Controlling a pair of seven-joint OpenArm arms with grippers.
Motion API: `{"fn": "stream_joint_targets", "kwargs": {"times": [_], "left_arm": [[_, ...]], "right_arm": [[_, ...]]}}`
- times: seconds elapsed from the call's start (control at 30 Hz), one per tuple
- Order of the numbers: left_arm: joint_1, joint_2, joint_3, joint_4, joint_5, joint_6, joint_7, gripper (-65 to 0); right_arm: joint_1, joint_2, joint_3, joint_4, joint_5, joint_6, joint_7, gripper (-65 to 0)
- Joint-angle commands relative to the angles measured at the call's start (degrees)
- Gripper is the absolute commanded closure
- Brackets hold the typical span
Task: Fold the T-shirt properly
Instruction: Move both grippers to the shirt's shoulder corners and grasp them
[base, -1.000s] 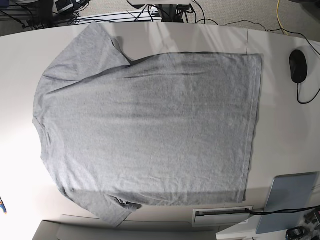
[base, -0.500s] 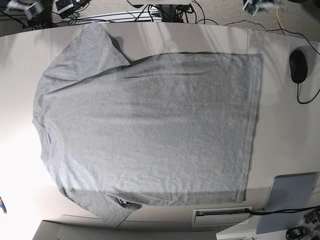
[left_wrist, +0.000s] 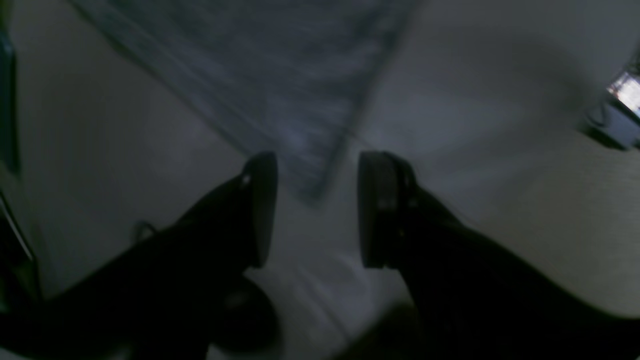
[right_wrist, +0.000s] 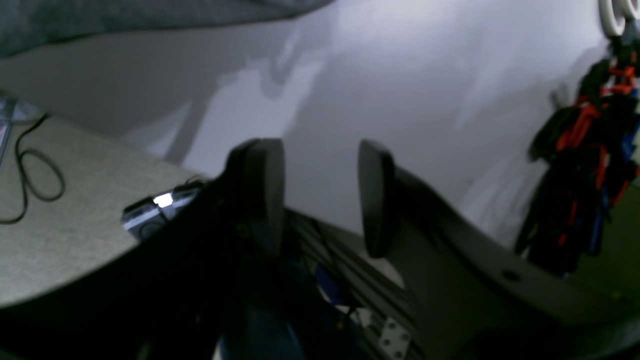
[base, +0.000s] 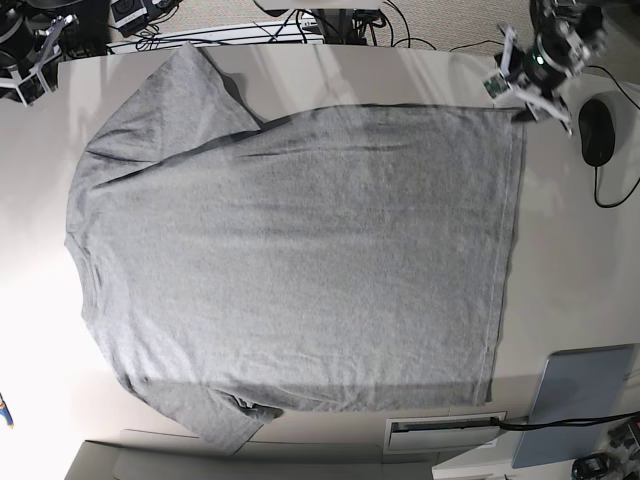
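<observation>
The T-shirt (base: 290, 260) lies flat on the desk (base: 570, 260); its hem corner sits just beyond the left gripper (left_wrist: 312, 210), jaws parted and empty. The right gripper (right_wrist: 320, 197), also parted and empty, hovers off the desk's far corner.

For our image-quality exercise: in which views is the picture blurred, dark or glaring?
Left wrist view: dark, the heather-grey cotton T-shirt smeared by motion blur. Right wrist view: dim, background soft. Base view: sharp, but glare whitens the table beside the collar.

A pale, off-white table (base: 570, 250) carries a heather-grey T-shirt (base: 300, 250) spread flat, plain side up, neck toward the view's left; a black computer mouse (base: 597, 132) with its cable rests near the right edge, and a grey-blue pad (base: 578, 400) lies at the lower right corner
</observation>
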Motion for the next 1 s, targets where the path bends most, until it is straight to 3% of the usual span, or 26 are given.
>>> {"fn": "stream_joint_targets", "kwargs": {"times": [0.0,0.27,0.4,0.53,0.63,0.77,0.83,0.97], "left_arm": [[-0.42,-0.94,-0.39,-0.31,0.09,0.55,-1.31,-27.6],[-3.69,-4.42,1.40,-6.88,0.33,-1.62,-2.14,-27.6],[-5.18,-4.92,5.18,-8.61,2.40,1.38,-2.12,-27.6],[-8.31,-5.27,9.55,-12.41,4.92,2.03,-2.05,-27.5],[-11.04,-5.27,12.04,-15.52,5.42,5.35,-1.79,-27.5],[-12.22,-5.27,12.74,-16.76,5.92,3.56,-1.53,-27.4],[-12.20,-5.27,12.74,-16.76,7.34,1.40,-1.64,-22.3],[-12.17,-5.25,12.74,-16.76,7.28,-1.01,-1.70,0.0]], "right_arm": [[-0.04,0.98,0.66,0.68,-0.90,-0.58,0.66,-24.5],[0.48,1.09,0.66,0.68,-1.97,-0.58,0.90,-24.5],[0.48,1.09,0.66,0.68,-1.97,-0.58,1.11,-24.5],[0.48,1.07,0.66,0.68,-1.97,-0.58,1.09,-24.5],[0.48,1.09,0.66,0.68,-1.99,-0.58,1.05,-24.5],[0.48,1.09,0.66,0.68,-2.86,-0.58,1.11,-24.5],[0.48,1.09,0.59,0.68,-4.70,-0.58,1.77,-24.5],[0.48,1.11,0.37,0.57,-11.61,-0.58,6.91,-24.5]]}}
